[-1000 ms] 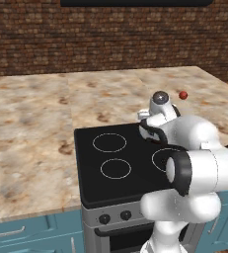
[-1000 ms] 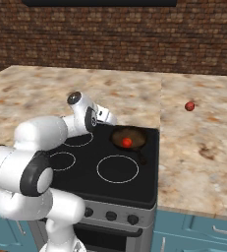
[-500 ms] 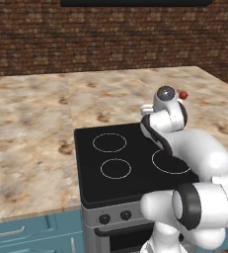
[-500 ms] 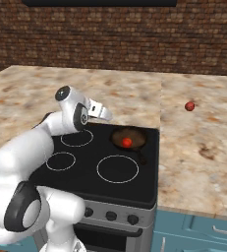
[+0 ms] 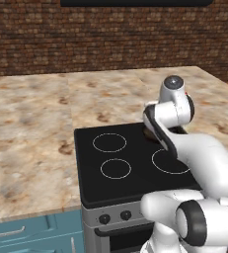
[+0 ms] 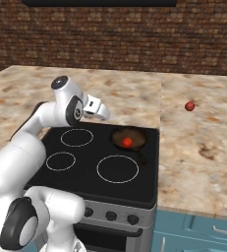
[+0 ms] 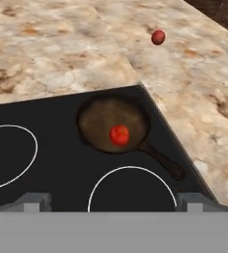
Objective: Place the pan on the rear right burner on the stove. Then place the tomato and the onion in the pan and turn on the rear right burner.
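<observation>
Gripper (image 6: pixel 103 112) open and empty, the arm has lifted from the pan (image 7: pixel 113 123) holding the tomato (image 7: pixel 119 135); the onion (image 7: pixel 158 37) waits beyond.

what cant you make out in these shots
- Left base view: the pan is mostly hidden behind the arm; the tomato inside cannot be seen.
- All views: the rear right burner ring lies under the pan.
- Right base view: knob markings too small to read.
</observation>
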Motion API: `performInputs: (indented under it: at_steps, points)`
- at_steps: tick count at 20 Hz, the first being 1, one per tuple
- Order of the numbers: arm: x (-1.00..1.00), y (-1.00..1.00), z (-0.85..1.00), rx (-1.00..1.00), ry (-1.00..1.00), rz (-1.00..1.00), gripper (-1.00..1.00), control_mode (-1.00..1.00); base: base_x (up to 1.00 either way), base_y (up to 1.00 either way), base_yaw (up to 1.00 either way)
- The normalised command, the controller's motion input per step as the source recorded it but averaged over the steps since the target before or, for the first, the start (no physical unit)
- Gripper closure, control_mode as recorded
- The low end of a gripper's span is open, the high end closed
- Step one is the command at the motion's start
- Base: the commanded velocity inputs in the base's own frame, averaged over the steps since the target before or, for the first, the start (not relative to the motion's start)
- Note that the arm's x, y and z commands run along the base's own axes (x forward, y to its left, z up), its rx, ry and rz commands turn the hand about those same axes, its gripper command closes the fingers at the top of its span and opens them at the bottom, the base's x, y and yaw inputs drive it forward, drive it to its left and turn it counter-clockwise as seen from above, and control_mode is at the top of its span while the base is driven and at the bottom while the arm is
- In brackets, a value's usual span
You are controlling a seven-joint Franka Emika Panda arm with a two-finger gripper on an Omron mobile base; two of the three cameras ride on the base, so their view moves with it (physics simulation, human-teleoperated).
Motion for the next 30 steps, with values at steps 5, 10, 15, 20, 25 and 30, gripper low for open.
performInputs:
  at_steps: [5, 10, 15, 20, 25, 30]
  points:
    - [-0.46, 0.0, 0.01, 0.09, 0.15, 0.01, -1.0, -1.0, 0.0, 0.0, 0.0]
    - [-0.33, 0.08, 0.0, 0.13, 0.13, 0.04, -1.0, -1.0, 0.0, 0.0, 0.0]
    - [-0.39, 0.13, 0.0, 0.11, 0.11, 0.05, -1.0, -1.0, 0.0, 0.0, 0.0]
    - [-0.33, 0.09, 0.0, 0.04, 0.06, 0.07, -1.0, -1.0, 0.0, 0.0, 0.0]
    - [-0.36, 0.08, 0.0, 0.0, 0.0, 0.08, -1.0, -1.0, 0.0, 0.0, 0.0]
    - [-0.49, 0.09, 0.0, -0.02, 0.0, 0.03, -1.0, -1.0, 0.0, 0.0, 0.0]
